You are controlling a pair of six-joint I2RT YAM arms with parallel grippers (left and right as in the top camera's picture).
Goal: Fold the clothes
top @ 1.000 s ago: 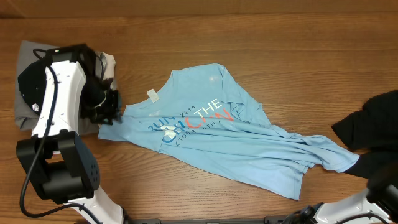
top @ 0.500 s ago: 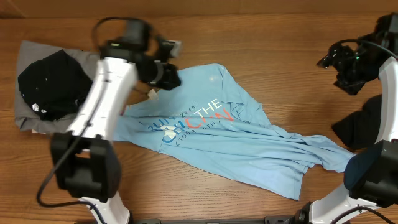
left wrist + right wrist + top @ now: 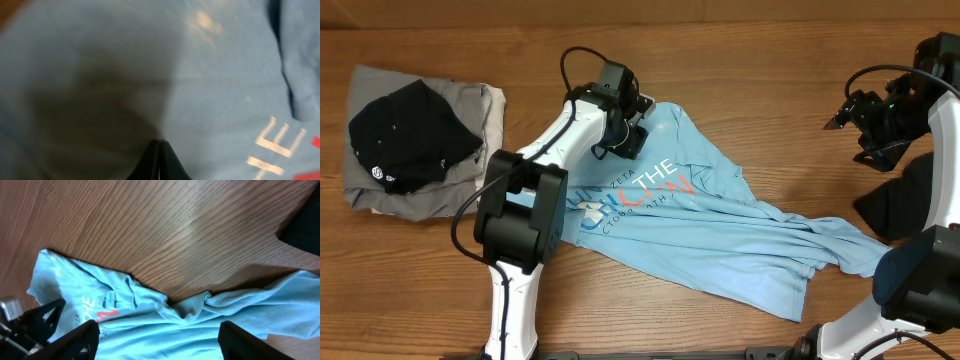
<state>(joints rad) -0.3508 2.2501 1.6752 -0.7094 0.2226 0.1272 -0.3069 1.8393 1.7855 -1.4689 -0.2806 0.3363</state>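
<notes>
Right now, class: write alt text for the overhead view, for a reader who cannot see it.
A crumpled light-blue T-shirt lies across a wooden table, with the closed left hand down at its collar end. The right hand hovers open near a black garment at the right edge; a stack of grey and black clothes sits far left.

The overhead camera is looking straight down on the worktop (image 3: 740, 60), taking in the whole light-blue T-shirt (image 3: 720, 235) from well above. The left wrist camera is hovering very close over the T-shirt, cloth filling its blurred frame. The right wrist camera is looking down from higher, off to one side of the T-shirt, sharing its printed part with the overhead view.
</notes>
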